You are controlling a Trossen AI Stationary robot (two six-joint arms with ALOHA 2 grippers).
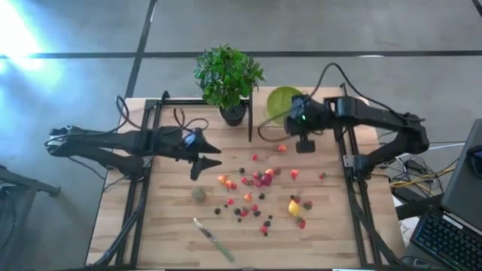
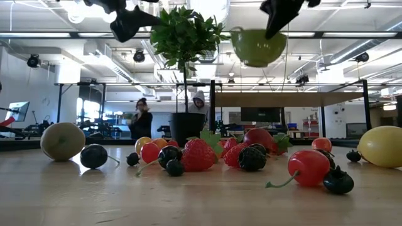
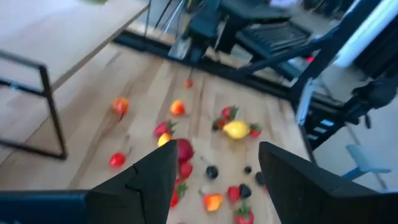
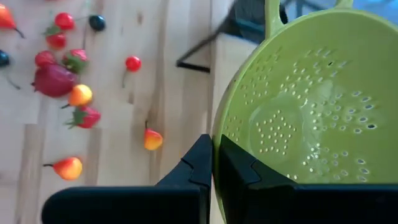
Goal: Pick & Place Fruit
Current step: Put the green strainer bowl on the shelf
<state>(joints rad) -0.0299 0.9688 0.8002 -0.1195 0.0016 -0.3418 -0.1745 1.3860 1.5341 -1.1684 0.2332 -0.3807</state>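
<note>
Nearest on the pale wooden table [image 1: 162, 233], small red, orange and dark toy fruits [image 1: 256, 197] lie scattered, just ahead of the left gripper [image 1: 197, 167], whose fingers hang apart, empty, above them. Farther back, the right gripper [image 1: 304, 144], clamped on the lime-green perforated colander's rim [image 4: 221, 134], holds it aloft. Only the low view shows the bowl clear of the table.

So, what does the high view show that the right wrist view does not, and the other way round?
Only the high view shows the knife, the plant, the lemon and the left gripper, open above the table. Only the right wrist view shows the holes in the green bowl. Both show the right gripper shut on its rim and scattered berries.
</note>
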